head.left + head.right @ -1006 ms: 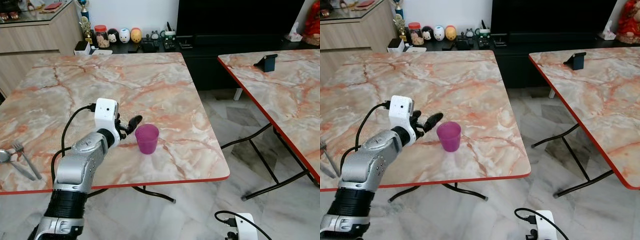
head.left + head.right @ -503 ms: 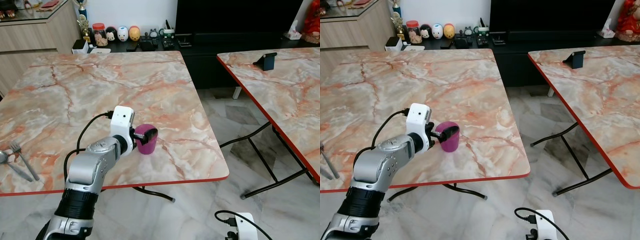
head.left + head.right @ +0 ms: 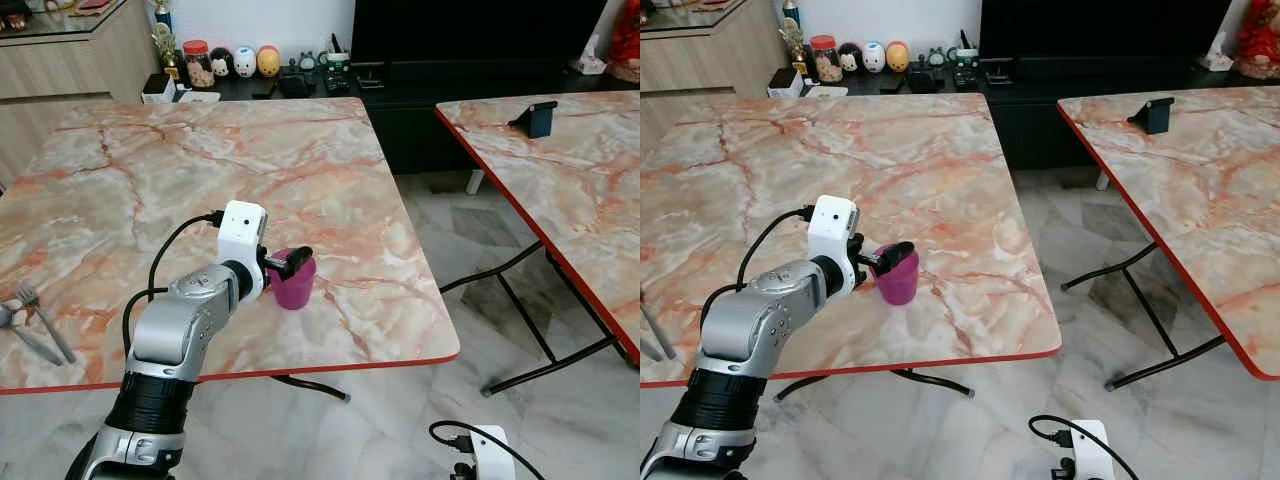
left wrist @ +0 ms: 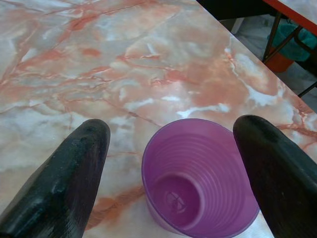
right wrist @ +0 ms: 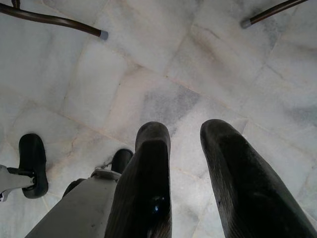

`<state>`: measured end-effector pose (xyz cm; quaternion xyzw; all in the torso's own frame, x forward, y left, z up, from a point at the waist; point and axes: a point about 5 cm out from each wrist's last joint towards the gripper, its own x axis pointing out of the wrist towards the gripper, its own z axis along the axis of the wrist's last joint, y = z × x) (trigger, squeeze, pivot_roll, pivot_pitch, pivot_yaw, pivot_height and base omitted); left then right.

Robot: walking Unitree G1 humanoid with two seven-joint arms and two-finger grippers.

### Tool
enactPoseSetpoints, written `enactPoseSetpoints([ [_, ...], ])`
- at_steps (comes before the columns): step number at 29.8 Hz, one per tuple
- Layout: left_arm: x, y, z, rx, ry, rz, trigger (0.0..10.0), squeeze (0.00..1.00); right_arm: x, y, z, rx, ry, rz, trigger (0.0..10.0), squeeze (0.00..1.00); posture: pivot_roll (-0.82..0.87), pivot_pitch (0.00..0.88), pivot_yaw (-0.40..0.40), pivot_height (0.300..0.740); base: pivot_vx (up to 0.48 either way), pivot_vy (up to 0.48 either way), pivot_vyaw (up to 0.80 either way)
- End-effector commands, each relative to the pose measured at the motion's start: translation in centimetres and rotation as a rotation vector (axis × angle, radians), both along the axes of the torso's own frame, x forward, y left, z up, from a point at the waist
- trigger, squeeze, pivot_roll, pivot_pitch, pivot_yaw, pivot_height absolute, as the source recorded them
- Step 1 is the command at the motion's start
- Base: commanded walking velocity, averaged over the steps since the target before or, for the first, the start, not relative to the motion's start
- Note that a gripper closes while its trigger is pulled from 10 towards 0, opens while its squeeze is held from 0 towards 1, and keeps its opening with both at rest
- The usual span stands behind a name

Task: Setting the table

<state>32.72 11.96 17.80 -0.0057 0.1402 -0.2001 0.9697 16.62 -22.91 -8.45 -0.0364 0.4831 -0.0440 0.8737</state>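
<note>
- The left gripper (image 4: 178, 168) has its two black fingers (image 4: 64, 183) spread apart, one on each side of the purple cup (image 4: 198, 183); a gap shows between the left finger and the cup wall, so nothing is clamped.
- In the head views the left gripper (image 3: 288, 266) sits level with the cup's rim, reaching in from the robot's side.
- The cup (image 3: 293, 284) stands upright and empty on the near marble table (image 3: 200, 180), close to the front edge and towards the table's right half.
- A fork (image 3: 42, 318) and what looks like a spoon (image 3: 18, 330) lie side by side at the table's near left edge, well apart from the cup.
- The right gripper (image 5: 185, 173) hangs idle over the tiled floor (image 5: 173, 74), fingers slightly apart and holding nothing.
- A second marble table (image 3: 560, 190) stands to the right with a small dark stand (image 3: 535, 120) on it.
- My reading of progress: early. Cutlery and cup are on the table, but they are far apart and no plate is visible, so no place setting is formed.
- Left to do, as I judge it: close on the cup, carry it towards the cutlery, and set it down upright there.
</note>
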Motion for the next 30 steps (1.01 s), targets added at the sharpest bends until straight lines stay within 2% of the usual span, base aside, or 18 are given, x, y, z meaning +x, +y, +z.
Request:
enactPoseSetpoints([
  [1,0.1,0.1,0.5,0.031,-0.012,-0.002,10.0,0.00,0.0,-0.1,0.0,-0.003,0.007,0.006,10.0,0.00,0.10,0.000,-0.030,0.740,0.000,0.000,0.00],
  [30,-0.1,0.0,-1.0,0.126,0.009,-0.009,10.0,0.00,-0.1,0.0,0.0,-0.009,0.017,0.042,10.0,0.00,0.10,0.000,-0.027,0.740,0.000,0.000,0.00],
])
